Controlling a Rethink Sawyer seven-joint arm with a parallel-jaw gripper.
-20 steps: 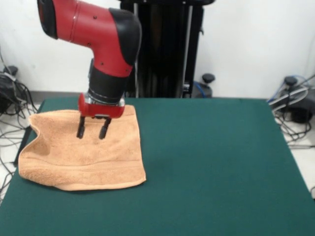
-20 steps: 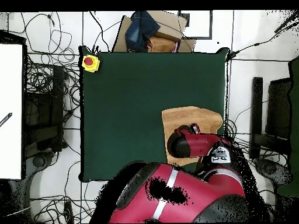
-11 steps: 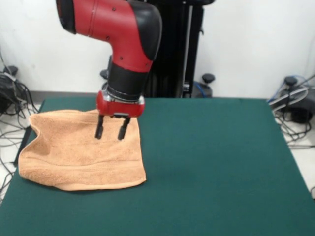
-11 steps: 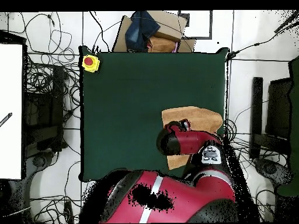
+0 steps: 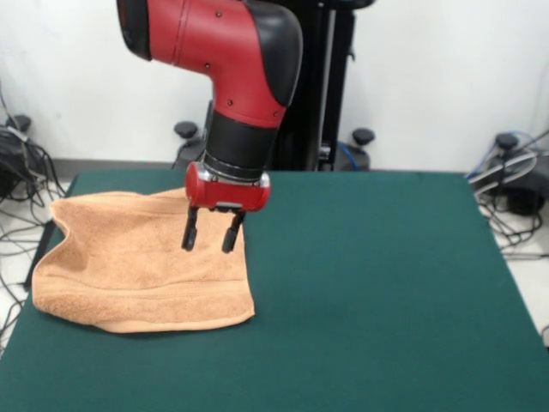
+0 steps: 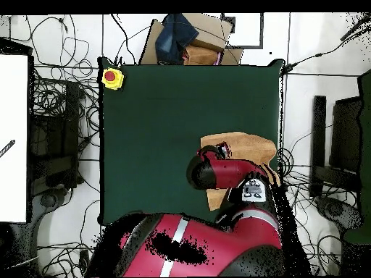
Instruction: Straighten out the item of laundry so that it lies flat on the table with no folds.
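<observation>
The peach-orange towel (image 5: 137,266), the item of laundry, lies at the left side of the dark green table (image 5: 369,300) in the front view. Its left part is rumpled and hangs slightly over the table edge, and its front hem curls. My gripper (image 5: 210,239) hangs open just above the towel's right edge, fingers pointing down with nothing between them. In the overhead view the towel (image 6: 246,148) shows near the table's right edge, partly covered by my red arm (image 6: 224,172).
A yellow box with a red button (image 6: 111,77) sits on the table's corner in the overhead view. Cables lie on the floor around the table. A cardboard box (image 6: 190,43) stands beyond the far edge.
My gripper has moved across the towel from its middle toward its right edge in the front view, staying open. The towel has not shifted.
</observation>
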